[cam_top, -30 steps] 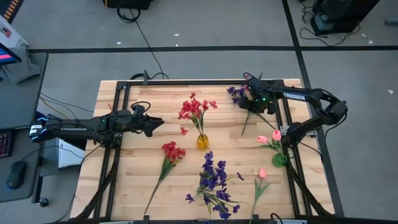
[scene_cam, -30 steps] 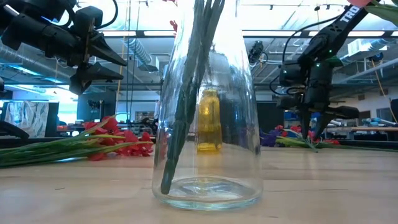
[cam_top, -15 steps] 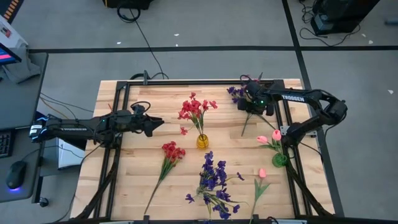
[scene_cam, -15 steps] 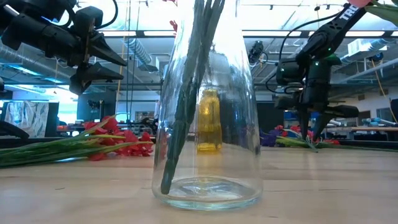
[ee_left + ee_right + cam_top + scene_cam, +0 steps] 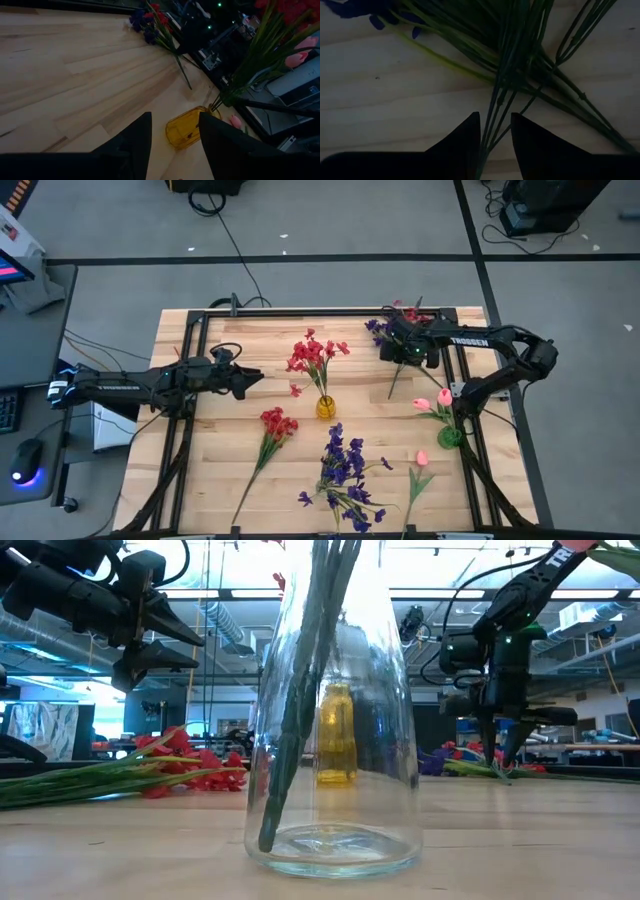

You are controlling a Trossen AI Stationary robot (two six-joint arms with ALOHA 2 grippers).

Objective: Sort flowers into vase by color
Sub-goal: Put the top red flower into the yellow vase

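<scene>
Wooden tabletop [image 5: 215, 420] carries the scattered flowers. I hold the right tool [image 5: 397, 345] low over the purple sprig [image 5: 380, 328] at the far right corner, fingers apart astride the crossing red flower's stems. Next move, I judge: close, then lift. Left tool [image 5: 255, 379] waits, parted and empty.

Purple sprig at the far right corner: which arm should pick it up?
The right arm. Its right gripper hangs directly over that purple sprig, the crossing red flower's stems between the open fingers in the wrist view. The left gripper hovers mid-table, far off.
</scene>
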